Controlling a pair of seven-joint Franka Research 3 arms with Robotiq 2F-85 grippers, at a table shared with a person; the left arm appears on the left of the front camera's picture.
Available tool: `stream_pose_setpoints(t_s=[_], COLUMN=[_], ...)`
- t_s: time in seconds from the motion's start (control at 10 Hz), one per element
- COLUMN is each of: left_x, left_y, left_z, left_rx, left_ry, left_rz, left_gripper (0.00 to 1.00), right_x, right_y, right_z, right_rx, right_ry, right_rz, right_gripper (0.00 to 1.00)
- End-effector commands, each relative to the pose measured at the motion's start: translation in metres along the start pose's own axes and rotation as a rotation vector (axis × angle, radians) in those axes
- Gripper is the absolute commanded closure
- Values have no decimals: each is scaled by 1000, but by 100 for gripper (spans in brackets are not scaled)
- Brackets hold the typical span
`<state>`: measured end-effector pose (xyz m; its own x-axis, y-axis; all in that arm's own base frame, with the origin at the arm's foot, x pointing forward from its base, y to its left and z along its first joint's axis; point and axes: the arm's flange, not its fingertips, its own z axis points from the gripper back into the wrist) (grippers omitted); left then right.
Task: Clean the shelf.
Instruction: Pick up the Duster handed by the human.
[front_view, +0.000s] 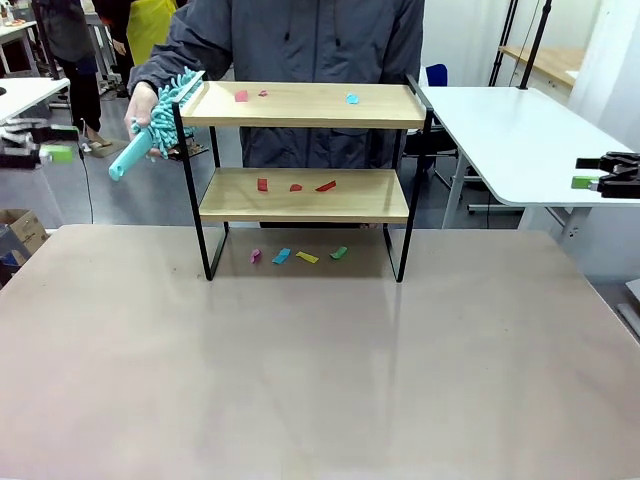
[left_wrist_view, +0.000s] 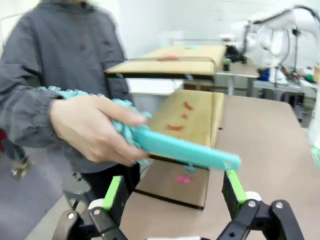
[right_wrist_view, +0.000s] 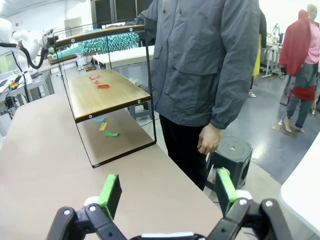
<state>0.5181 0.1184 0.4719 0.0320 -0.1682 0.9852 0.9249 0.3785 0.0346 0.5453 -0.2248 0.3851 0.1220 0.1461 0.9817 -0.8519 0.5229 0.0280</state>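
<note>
The pale surface is bare on the robot's side, which leaves both arms free room to work. A person stands at its far edge, directly behind the shelf. The shelf stands upright at the far middle of the surface with its long side to the robot and its ends open, so either arm could likely reach along the boards. The left pincer hangs off the shelf's left end, released and empty, with its fingers spread wide. The right pincer is likewise released and empty off the right end, well apart from the frame. The person's hand holds a teal duster by its fluffy head at the top board's left corner. The handle points out toward the left pincer, which looks like an offer to pass it over. Small coloured scraps serve as the dirt: three on the top board, three red ones on the lower board, and four on the surface under the shelf. No brand, label or writing can be read anywhere.
</note>
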Motion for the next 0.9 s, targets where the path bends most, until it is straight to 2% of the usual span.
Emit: stream_pose_setpoints(t_s=[0.0,0.1,0.2,0.3,0.6,0.8], left_x=[63,96,118,132,148,145], left_y=[-34,-57,-70,-88,-134,-133], left_z=[-23,-30,-43,-61,-93,-97], left_rx=[134,225,336,562,617,634], left_ry=[62,147,126,205,315,390], left_rz=[105,184,237,312,204,172], left_gripper=[0,0,0,0,0,0], right_x=[2,2,2,2,2,2], right_y=[0,0,0,0,0,0], right_z=[-1,-1,-1,-1,-1,-1], right_rx=[1,1,1,1,1,1], right_ry=[-2,-2,-2,-2,-2,-2], right_rz=[4,4,4,4,4,4], right_gripper=[0,0,0,0,0,0])
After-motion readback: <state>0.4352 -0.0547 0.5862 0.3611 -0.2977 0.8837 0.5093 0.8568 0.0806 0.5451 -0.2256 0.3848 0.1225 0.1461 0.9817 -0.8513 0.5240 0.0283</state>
